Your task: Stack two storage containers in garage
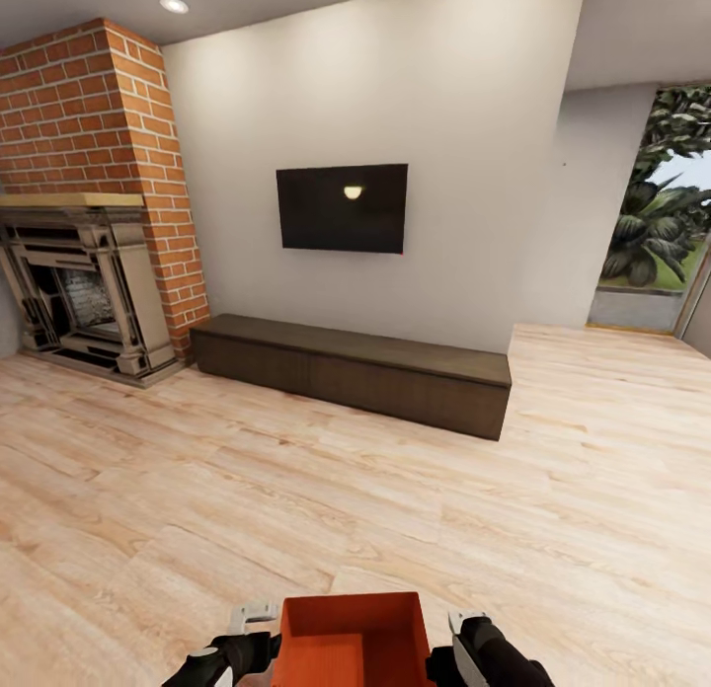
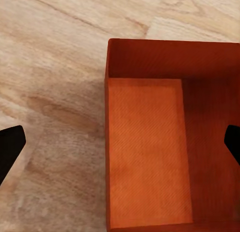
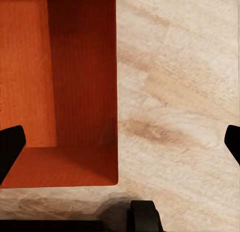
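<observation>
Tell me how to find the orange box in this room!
Find the brick fireplace and the long dark cabinet under the wall TV, then look down the light wood floor toward the robot. The orange box sits between the left tool and right tool. Nothing else here is bright orange-red and topless.

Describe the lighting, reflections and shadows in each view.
Head view: even light, a ceiling spot glowing, and a lamp glint reflected on the TV. Left wrist view: sharp, with a soft shadow on the wood floor beside the orange container. Right wrist view: the container's inner wall is shaded, with a dark shadow along the floor by its rim.
</observation>
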### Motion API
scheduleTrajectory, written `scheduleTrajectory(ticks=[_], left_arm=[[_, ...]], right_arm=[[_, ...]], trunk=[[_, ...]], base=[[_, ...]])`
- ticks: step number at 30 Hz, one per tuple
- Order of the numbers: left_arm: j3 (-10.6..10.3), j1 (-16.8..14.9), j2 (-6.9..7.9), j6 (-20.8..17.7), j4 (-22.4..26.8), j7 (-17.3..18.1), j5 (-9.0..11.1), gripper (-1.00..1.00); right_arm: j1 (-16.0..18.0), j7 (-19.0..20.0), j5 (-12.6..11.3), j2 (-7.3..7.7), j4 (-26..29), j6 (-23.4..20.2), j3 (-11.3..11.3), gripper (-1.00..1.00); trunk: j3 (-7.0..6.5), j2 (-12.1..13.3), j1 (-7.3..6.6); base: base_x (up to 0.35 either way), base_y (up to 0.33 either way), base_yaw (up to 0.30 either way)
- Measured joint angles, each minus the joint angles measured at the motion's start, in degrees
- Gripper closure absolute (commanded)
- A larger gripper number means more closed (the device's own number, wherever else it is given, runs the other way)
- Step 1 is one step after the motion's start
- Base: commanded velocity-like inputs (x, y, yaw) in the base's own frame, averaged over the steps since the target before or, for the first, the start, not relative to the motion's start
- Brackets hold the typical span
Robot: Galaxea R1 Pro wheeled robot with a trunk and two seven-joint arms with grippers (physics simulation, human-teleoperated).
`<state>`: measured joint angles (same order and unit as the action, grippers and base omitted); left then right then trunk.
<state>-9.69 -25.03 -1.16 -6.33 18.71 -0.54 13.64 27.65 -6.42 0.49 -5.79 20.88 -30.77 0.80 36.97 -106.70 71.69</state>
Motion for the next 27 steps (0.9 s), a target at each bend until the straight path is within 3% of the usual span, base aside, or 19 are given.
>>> scheduleTrajectory(ticks=[10,17,27], left_arm=[[0.09,0.00,0.00,0.09,0.00,-0.02,0.09,-1.00],[0.11,-0.01,0.06,0.10,0.00,-0.02,0.12,-1.00],[0.10,-0.01,0.02,0.04,0.00,-0.02,0.13,-1.00]], right_arm=[[1.98,-0.04,-0.02,0.15,-0.48,-1.33,-0.07,-1.00],[2.26,-0.03,-0.06,0.23,-0.89,-1.80,-0.14,-1.00],[2.31,0.00,-0.07,0.26,-1.72,-1.86,-0.16,-1.00]], trunk=[[1.80,-4.01,2.20],[1.80,-4.03,2.20],[3.42,-7.64,4.18]], base=[[0.000,0.000,0.000],[0.000,0.000,0.000],[0.000,0.000,0.000]])
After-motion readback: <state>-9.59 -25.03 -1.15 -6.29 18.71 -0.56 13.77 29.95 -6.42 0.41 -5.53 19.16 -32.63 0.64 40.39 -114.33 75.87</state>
